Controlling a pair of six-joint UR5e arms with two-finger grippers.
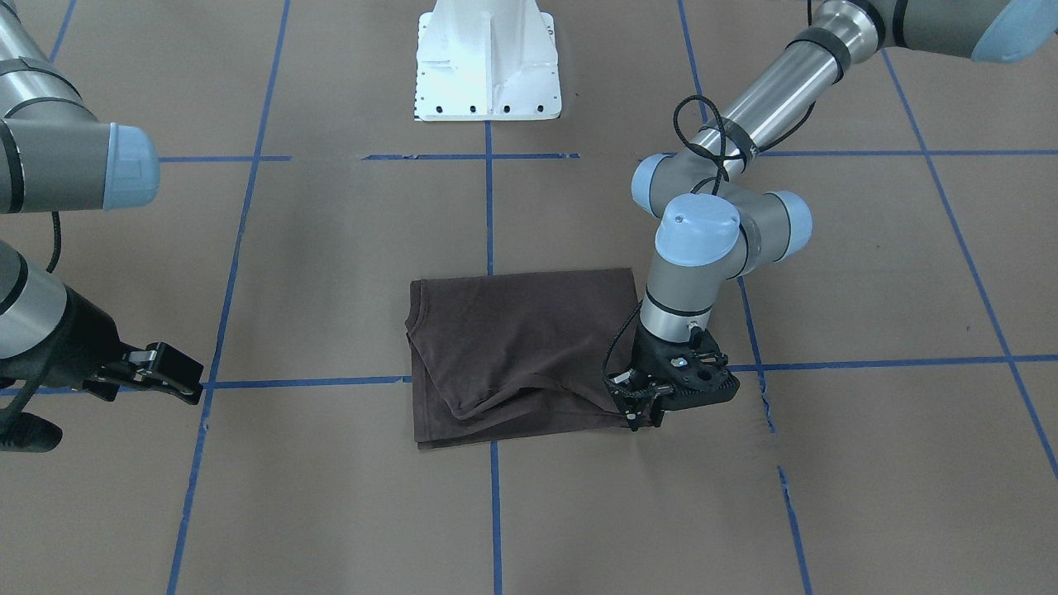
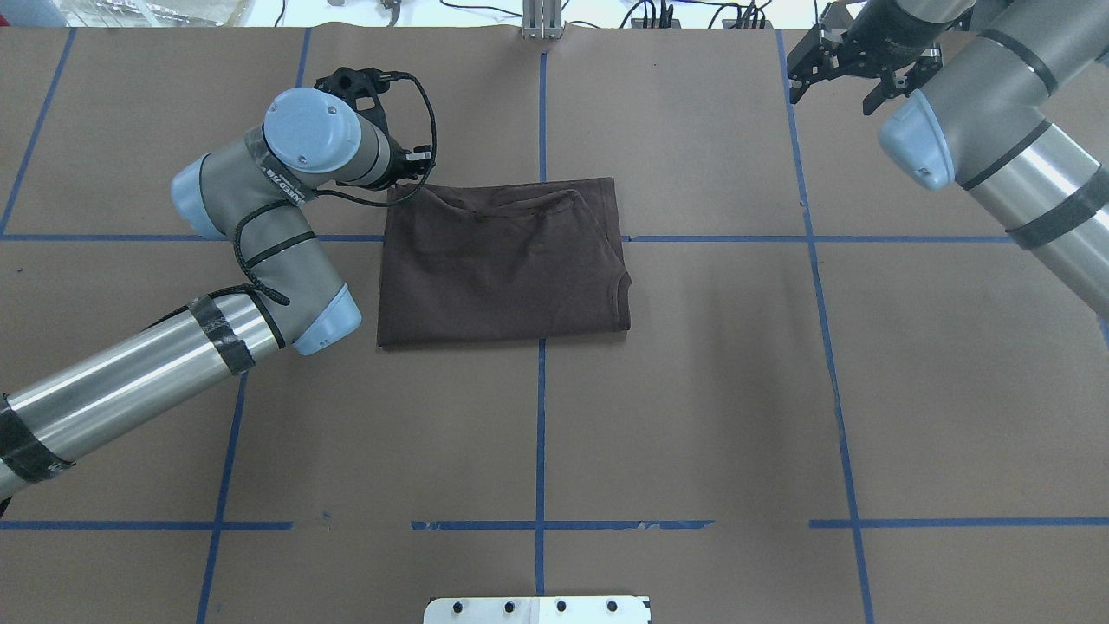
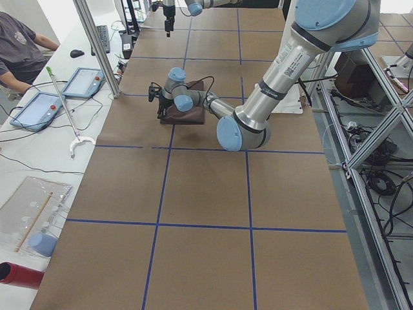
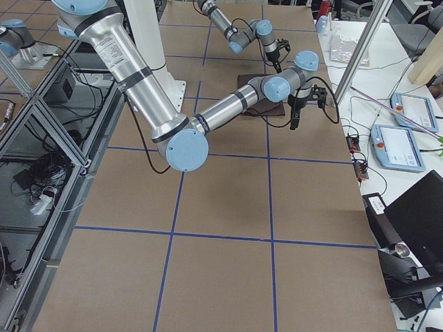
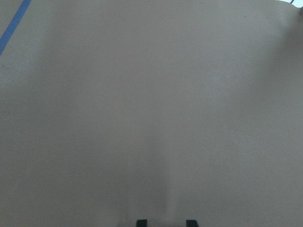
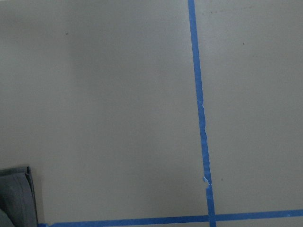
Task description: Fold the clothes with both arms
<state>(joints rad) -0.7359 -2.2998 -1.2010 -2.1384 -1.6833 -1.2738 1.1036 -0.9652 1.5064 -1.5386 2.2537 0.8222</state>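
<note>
Remote view of my rig: a dark brown T-shirt [image 2: 502, 269] lies folded into a rough rectangle at the middle of the brown paper-covered table [image 2: 693, 390], across a crossing of blue tape lines [image 2: 540, 433]. The curve of its collar [image 2: 620, 290] shows at the shirt's right edge, and loose layers ripple along the far edge. My left arm [image 2: 260, 225] bends down so that the left gripper [image 1: 638, 413] sits at the shirt's far left corner, touching or just above the cloth. From overhead, the wrist and a cable hide the fingers. The left wrist camera shows bare paper, a blue tape line at the upper left and two black fingertips [image 5: 142, 222] cut off at the bottom edge, parted, with nothing between them. The right gripper [image 1: 188, 382] hangs well apart from the shirt, over the far right of the table. Its fingers look spread, though both views catch it at an awkward angle. The right wrist camera shows tape lines and, at its lower left, a washed-out corner of cloth. The white pedestal [image 1: 488, 66] is cut off at the near edge.
</note>
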